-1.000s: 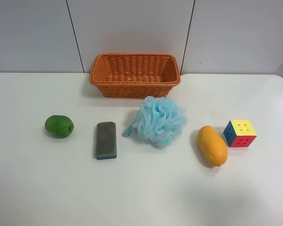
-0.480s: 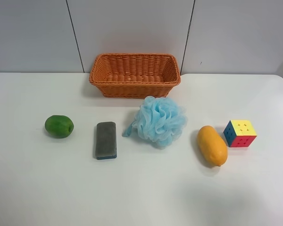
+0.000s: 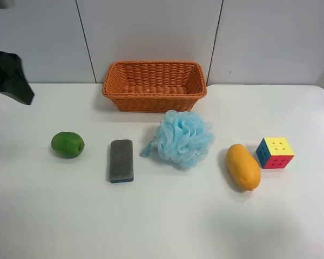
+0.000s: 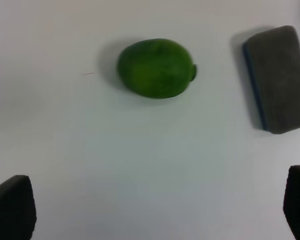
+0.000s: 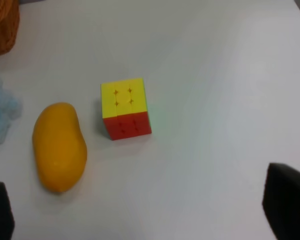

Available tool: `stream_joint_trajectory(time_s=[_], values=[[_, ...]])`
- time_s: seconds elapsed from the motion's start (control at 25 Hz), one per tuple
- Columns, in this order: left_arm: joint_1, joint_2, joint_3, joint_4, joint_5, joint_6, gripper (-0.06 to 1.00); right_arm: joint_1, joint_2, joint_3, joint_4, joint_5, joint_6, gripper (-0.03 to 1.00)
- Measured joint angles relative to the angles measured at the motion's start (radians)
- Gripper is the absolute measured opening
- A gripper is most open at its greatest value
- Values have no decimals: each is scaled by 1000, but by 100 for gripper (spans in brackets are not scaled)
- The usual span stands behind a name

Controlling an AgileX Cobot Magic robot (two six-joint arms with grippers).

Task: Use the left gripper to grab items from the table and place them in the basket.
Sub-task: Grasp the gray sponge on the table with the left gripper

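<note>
My left gripper [image 4: 155,212] is open and empty, its two black fingertips [image 4: 10,207] far apart at the frame's corners. It hovers above the table near the green round fruit [image 4: 156,68] and the flat grey block with a blue underside [image 4: 279,77]. A black part of the left arm [image 3: 12,75] shows at the exterior high view's left edge, left of the orange-brown wicker basket [image 3: 154,86], which is empty. On the table lie the fruit [image 3: 67,144], the block [image 3: 121,160], the light-blue mesh pouf [image 3: 182,138], the orange mango [image 3: 243,167] and the puzzle cube [image 3: 275,152].
My right gripper [image 5: 142,212] is open and empty above the white table [image 3: 162,221], near the mango [image 5: 59,146] and the cube [image 5: 125,108]. A grey panelled wall stands behind the basket. The right arm does not show in the exterior high view.
A black part of the left arm has come into the exterior high view at its upper left. The items and the basket have not moved.
</note>
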Motion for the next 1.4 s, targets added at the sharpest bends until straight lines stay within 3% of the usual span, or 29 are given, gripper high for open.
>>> stream_joint_trajectory(time_s=[0.2, 0.44, 0.72, 1.4], values=[[-157, 179, -34, 19, -45, -220, 99, 0, 0, 0, 0, 0, 0, 99], [-258, 347, -36, -7, -138, -360, 99, 0, 0, 0, 0, 0, 0, 99], [-274, 485, -37, -94, -253, -380, 99, 0, 0, 0, 0, 0, 0, 99], [-274, 734, -37, -148, -460, -383, 99, 0, 0, 0, 0, 0, 0, 99]])
